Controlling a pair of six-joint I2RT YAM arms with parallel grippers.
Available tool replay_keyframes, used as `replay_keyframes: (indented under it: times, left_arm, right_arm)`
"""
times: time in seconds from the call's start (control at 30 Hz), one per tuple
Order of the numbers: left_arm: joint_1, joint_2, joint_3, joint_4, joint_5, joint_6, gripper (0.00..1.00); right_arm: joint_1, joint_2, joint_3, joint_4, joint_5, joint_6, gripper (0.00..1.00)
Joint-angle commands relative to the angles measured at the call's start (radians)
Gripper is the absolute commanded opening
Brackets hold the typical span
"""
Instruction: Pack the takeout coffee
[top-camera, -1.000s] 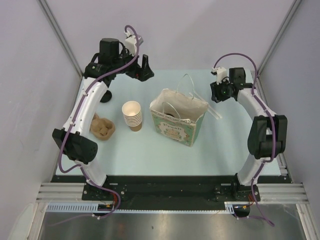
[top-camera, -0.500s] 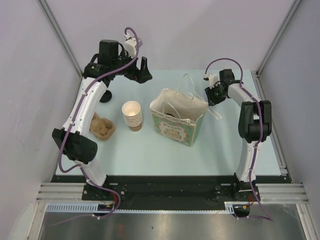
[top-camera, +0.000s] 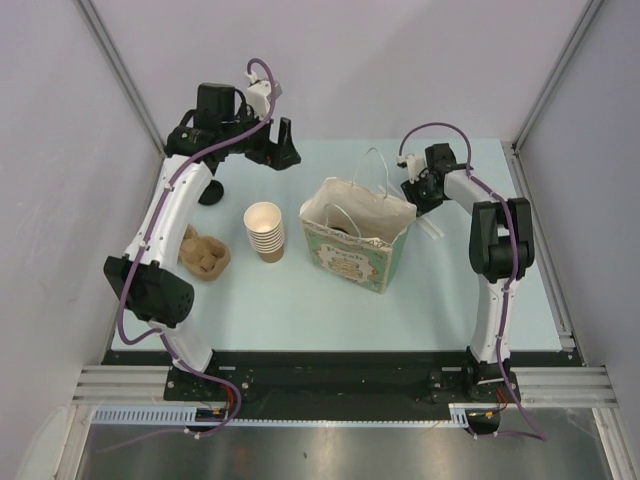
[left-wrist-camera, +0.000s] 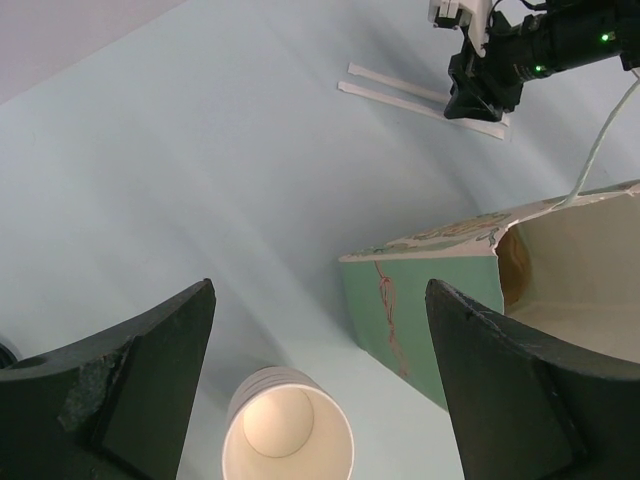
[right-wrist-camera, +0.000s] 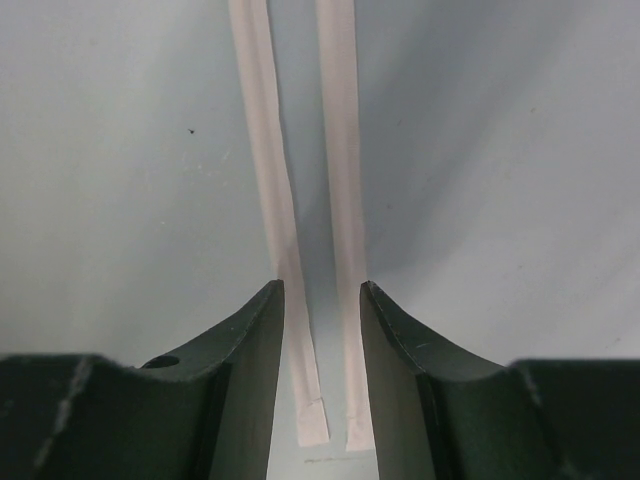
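right jaws (right-wrist-camera: 322, 290) are down low over the pale blue desk (right-wrist-camera: 500, 150), partly apart. the near ends of two paper-wrapped straws (right-wrist-camera: 338, 130) lie right in the gap between them. the straws run side by side, flat, with a sliver of desk showing between them. each jaw's inner edge overlaps a straw's outer edge in the wrist view, and i can't tell whether it touches the paper. nothing lifted, nothing clamped. from above, that arm reaches to the far right of the desk, just beside the far right corner of the paper bag (top-camera: 355, 245).

left jaws (left-wrist-camera: 318, 295) are spread wide, holding nothing, up off the desk at the far left. framed between them in the wrist view is a stack of open cups (left-wrist-camera: 288, 430), cream inside. just to its right is the green printed wall of the bag, upright, mouth open, white cord handles (top-camera: 378, 172) sticking up.

left of the stack, a brown pulp carrier (top-camera: 205, 255) sits on the desk, close to the left arm (top-camera: 180, 215).

the lidded coffee cup, i can't place it for sure. a dark round patch (top-camera: 340, 229) shows deep inside the bag. a black lump (top-camera: 211, 192) stands at the far left edge, half hidden behind the left arm. the views don't settle which of them is the cup.
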Motion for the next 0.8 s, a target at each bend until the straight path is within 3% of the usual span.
replay_keyframes:
  times: [0.0,0.37,0.57,0.7,0.77]
  left_arm:
    - [0.005,-0.021,-0.010,0.000,0.030,0.018,0.91]
    - [0.005,-0.040,-0.062,0.007,0.035,0.026,0.91]
    - [0.005,-0.039,-0.060,0.009,0.033,0.027,0.91]
    - [0.005,-0.040,-0.037,0.023,0.014,0.036,0.91]
    - [0.009,-0.040,-0.013,0.040,0.003,0.041,0.92]
  right_arm:
    - [-0.014,0.019,0.038,0.037,0.000,0.025,0.41]
    - [-0.039,0.050,0.020,0.034,-0.026,0.002,0.38]
    - [-0.002,0.025,-0.067,0.071,0.086,-0.083,0.22]
    - [-0.040,-0.013,-0.071,0.042,0.069,-0.048,0.00]
    - [-0.066,-0.045,-0.043,0.025,0.032,-0.007,0.00]
